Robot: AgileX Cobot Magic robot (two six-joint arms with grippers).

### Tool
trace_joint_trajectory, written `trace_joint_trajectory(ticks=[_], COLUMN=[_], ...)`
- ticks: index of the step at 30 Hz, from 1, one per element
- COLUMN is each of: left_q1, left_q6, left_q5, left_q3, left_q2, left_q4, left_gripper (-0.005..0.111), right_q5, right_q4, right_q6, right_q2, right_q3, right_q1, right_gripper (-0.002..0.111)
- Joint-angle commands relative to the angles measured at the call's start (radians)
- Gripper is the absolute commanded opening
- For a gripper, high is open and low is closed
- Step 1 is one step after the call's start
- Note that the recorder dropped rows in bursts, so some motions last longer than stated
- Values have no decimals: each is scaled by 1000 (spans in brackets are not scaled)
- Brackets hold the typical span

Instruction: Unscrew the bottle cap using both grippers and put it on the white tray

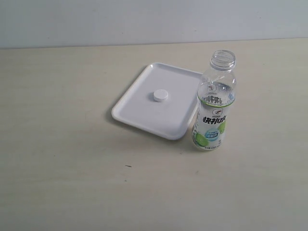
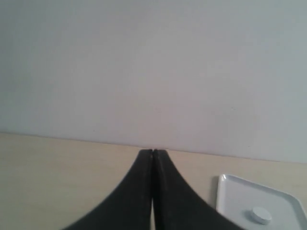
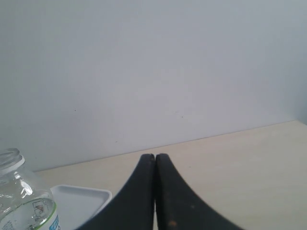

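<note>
1. Nearest in the exterior view, the bottle (image 1: 215, 103) stands upright on the right of the scene. It is clear, thin-walled plastic with a ribbed, threaded neck open at the top. A glossy green-and-white label with black characters and a lime picture wraps its lower body.
2. The bottle cap (image 1: 159, 96), a small white flat-topped disc of smooth plastic, lies flat near the middle of the white tray (image 1: 166, 120), left of the bottle and a little farther back.
3. The tray is a shallow rectangle of matte white plastic with rounded corners and a low raised rim, set at an angle to the table edge. Its near right corner sits just beside the bottle's base; whether they touch is hard to say from this angle.
4. Both rest on a pale beige table (image 1: 72, 168) with a faint wood-like grain, which ends at a plain grey-white wall (image 1: 144, 19).
5. The left gripper (image 2: 152, 151) shows two smooth black curved fingers clenched tip to tip with only a hairline seam between them. It is raised above the table, well to the left of the tray.
6. The right gripper (image 3: 155, 155) is likewise pressed closed on itself, black and matte. It sits off to the right of the bottle and apart from it.
</note>
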Motion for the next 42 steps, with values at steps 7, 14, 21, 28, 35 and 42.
trace_joint_trajectory(ticks=[7, 14, 21, 28, 35, 42], left_q1=[45, 51, 51, 51, 51, 51], left_q6=[-481, -494, -494, -492, -492, -492], left_q5=[64, 77, 77, 77, 77, 77], left_q3=[2, 2, 2, 2, 2, 2], left_q2=[-6, -6, -6, -6, -6, -6], left_q4=[622, 621, 621, 621, 621, 621], left_gripper=[0, 0, 0, 0, 0, 0], right_q5=[-3, -3, -3, -3, -3, -3], right_q4=[0, 0, 0, 0, 0, 0], right_q6=[-1, -1, -1, -1, -1, -1], right_q2=[-7, -7, -7, -7, -7, -7], right_q3=[5, 5, 5, 5, 5, 5], right_q1=[-5, -5, -5, -5, -5, -5], right_gripper=[0, 0, 0, 0, 0, 0])
